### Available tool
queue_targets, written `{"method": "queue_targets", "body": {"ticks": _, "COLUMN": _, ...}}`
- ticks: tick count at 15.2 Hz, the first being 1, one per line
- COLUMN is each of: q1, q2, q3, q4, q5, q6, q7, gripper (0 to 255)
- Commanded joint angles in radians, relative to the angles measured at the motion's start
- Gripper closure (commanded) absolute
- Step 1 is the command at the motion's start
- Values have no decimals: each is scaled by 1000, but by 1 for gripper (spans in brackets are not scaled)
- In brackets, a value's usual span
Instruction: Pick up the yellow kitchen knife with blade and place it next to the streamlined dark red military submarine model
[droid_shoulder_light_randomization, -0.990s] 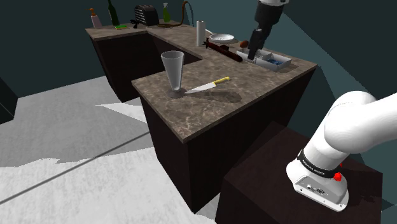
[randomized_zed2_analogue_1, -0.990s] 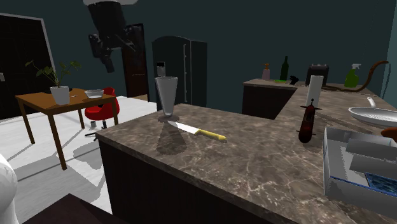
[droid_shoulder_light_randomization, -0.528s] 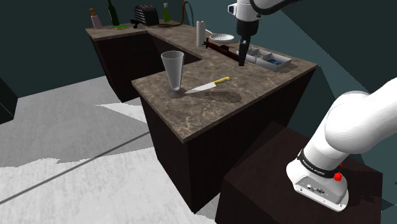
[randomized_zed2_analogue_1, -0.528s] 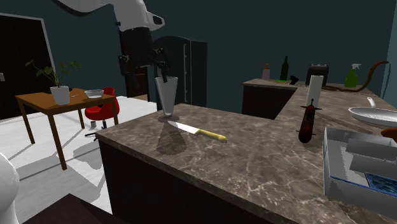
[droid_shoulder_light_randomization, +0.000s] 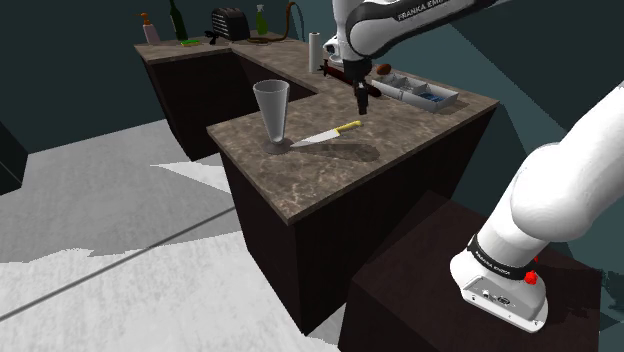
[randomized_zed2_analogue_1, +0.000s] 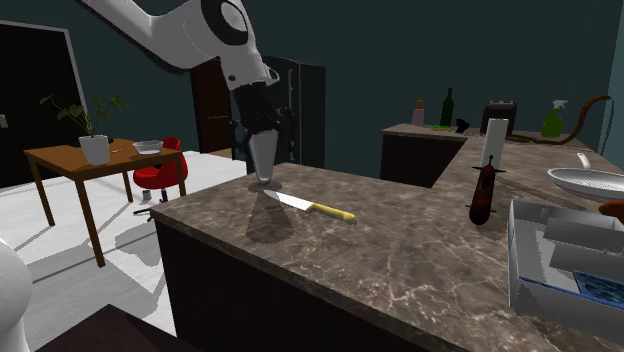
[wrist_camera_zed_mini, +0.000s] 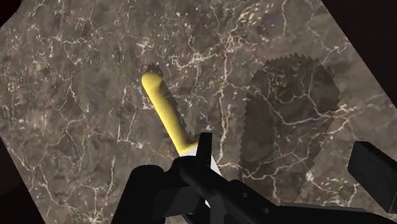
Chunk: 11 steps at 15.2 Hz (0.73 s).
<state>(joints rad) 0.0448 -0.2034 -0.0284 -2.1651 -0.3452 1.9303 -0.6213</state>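
White lettering on a dark stretch of the arm (droid_shoulder_light_randomization: 425, 12), seen in the shoulder view, reads "FRANKA EMIK"; its last letters curve out of sight. Lower down, a black band (droid_shoulder_light_randomization: 497, 263) around the arm just above its foot carries a line of small white print that is too small to read.

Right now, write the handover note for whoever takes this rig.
Gripper: open, empty, hovering over the knife.
Knife: flat on the counter, blade tip by the glass, yellow handle toward the submarine.
Submarine: farther along the counter, apart from the knife.
Done: nothing grasped yet.
Left: descend, grip the knife, lift it, set it next to the submarine.
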Motion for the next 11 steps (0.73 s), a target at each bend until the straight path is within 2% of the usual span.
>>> {"method": "queue_targets", "body": {"ticks": 1, "q1": 4, "q2": 89, "q3": 2, "q4": 45, "q5": -39, "q6": 25, "q7": -54, "gripper": 0}}
{"method": "queue_targets", "body": {"ticks": 11, "q1": 22, "q2": 469, "q3": 14, "q4": 253, "q5": -250, "q6": 117, "q7": -278, "gripper": 0}}
